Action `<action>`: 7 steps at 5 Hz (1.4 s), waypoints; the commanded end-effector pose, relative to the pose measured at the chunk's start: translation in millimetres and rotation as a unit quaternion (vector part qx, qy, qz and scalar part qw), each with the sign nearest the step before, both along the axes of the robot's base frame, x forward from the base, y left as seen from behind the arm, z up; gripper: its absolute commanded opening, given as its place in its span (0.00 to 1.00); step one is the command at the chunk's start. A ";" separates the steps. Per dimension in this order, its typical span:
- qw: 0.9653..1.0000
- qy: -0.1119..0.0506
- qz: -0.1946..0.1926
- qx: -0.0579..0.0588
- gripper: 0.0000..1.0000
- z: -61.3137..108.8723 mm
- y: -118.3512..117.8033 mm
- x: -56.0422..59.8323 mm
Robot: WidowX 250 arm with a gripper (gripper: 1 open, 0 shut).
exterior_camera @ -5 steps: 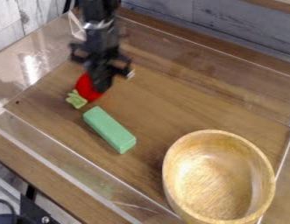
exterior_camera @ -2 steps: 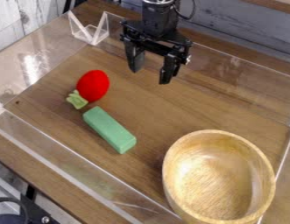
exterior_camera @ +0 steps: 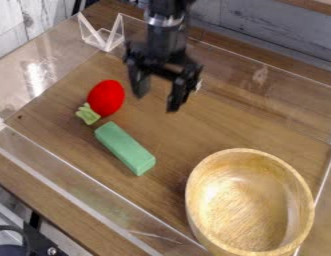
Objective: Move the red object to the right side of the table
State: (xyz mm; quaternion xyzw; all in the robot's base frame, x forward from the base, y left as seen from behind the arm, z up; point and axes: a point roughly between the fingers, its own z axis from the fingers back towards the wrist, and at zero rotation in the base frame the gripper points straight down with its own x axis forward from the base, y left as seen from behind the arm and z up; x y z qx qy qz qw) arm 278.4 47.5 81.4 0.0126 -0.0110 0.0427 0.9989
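- The toy point(exterior_camera: 106, 97) sits toward the left of the table point(exterior_camera: 208, 122) as I look at it, bright red and round, with its yellow-green tip pointing toward the near left.
- The block point(exterior_camera: 125, 149) lies just beside it, nearer to me — a pale green rectangle set at a slant, its lower end toward the right. A strip of bare wood shows between the two; they are apart.
- The bowl point(exterior_camera: 251, 203) takes up the near right corner, wide and round, pale wood inside with a darker golden rim. It stands well apart from the toy and near the block's lower right.
- The gripper point(exterior_camera: 157, 84) hangs over the far middle of the table, black and blurred, to the right of the toy and beyond the block. Its fingers are spread wide, reaching down on both sides, and they hold nothing. Bare wood shows between them and the toy.
- At the far left edge stands a clear, angular plastic piece point(exterior_camera: 101, 34), close to the wall, beyond the toy.
- The wood grain is brown and warm, and a low clear wall point(exterior_camera: 74, 196) runs along the near left edge.
- Down in the near left corner, outside that wall, there are dark cables point(exterior_camera: 24, 238) — partly cut off, so I can't tell what they belong to.
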 end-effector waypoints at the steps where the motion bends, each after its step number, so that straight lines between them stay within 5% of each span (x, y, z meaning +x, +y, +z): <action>1: 0.999 -0.035 0.004 0.009 1.00 9.4 9.1 -5.8; 3: 0.998 -0.050 -0.030 0.014 1.00 -4.4 54.0 -15.3; 5: 0.999 -0.047 -0.007 0.012 1.00 -0.5 66.6 -20.8; 7: 0.999 -0.049 0.000 0.007 1.00 -6.7 67.4 -6.4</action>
